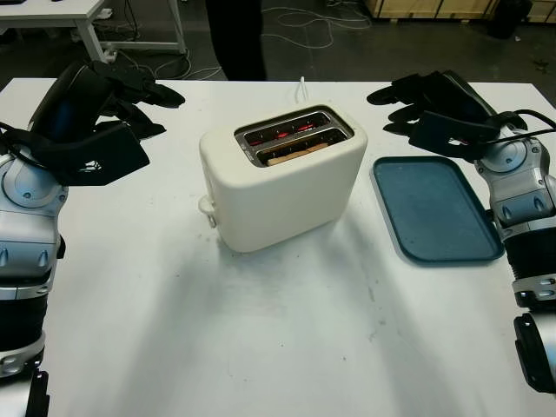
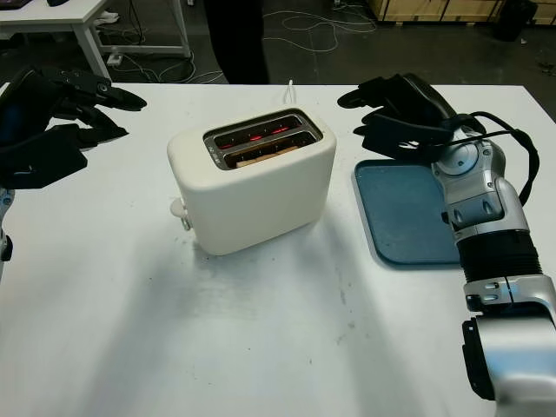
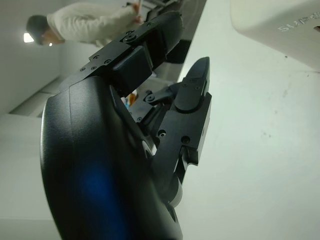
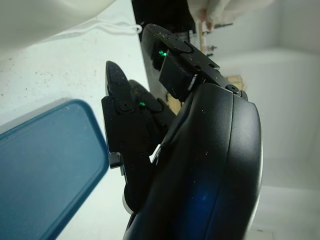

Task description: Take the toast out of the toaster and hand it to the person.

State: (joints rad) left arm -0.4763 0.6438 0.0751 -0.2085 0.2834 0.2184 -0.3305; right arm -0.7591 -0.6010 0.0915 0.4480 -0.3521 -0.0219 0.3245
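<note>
A cream toaster (image 1: 282, 178) stands in the middle of the white table (image 1: 261, 347), its slots glowing red inside. A slice of toast (image 1: 295, 154) sits low in the front slot, only its brown top edge showing. My left hand (image 1: 148, 104) hovers open to the left of the toaster, apart from it. Over the far end of the blue tray (image 1: 434, 208), to the toaster's right, my right hand (image 1: 404, 104) is open and holds nothing. A person in dark trousers (image 1: 234, 39) stands behind the table's far edge.
The flat blue tray lies right of the toaster with nothing on it. A white cord (image 1: 302, 87) runs from the toaster's back toward the far edge. Cables lie on the dark floor beyond (image 1: 304, 26), and a white bench (image 1: 87, 17) stands at the back left.
</note>
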